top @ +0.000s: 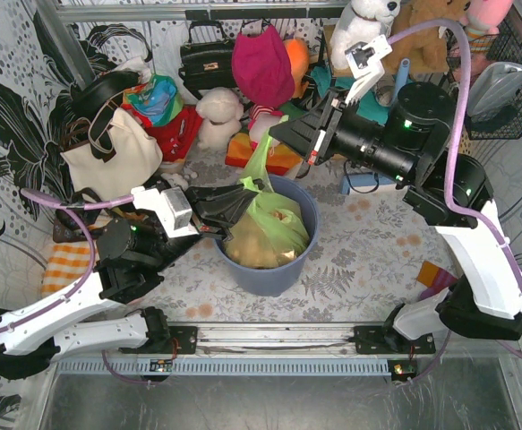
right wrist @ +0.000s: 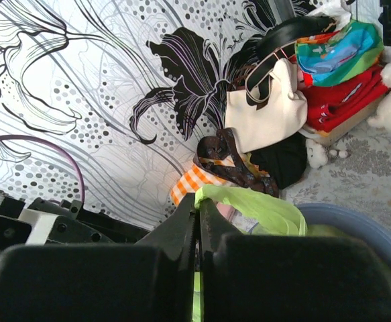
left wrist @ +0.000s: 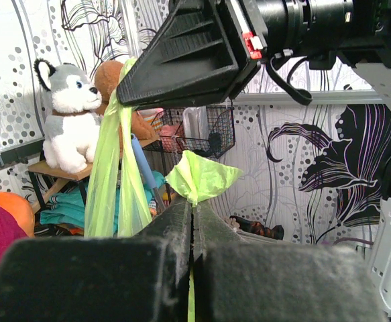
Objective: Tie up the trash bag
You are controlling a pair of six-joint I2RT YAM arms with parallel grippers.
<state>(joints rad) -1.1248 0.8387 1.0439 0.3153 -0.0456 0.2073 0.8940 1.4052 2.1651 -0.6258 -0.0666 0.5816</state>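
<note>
Top external view has the trash bag sitting inside the round blue bin at the middle of the surface, crumpled brown paper showing through its thin green film, with two parts of its mouth drawn up in different directions. The main risk, as I judge it, is the film itself: it is thin, and if the two arms pull apart too hard or unevenly, a strip could tear or slide out from between the pads before any knot forms. A strong upward pull could also lift the bag out of the bin or tip the bin, spilling the paper. The arms work close together above the bin, so crossing the strips for a knot could bring them into contact with each other. The left tool is fully together, clamped on a short green flap at the near-left of the bag's mouth; its wrist view shows the flap sprouting from the closed seam. The right tool is likewise together, pinching a long strip that hangs taut from its tip down to the bag.
</note>
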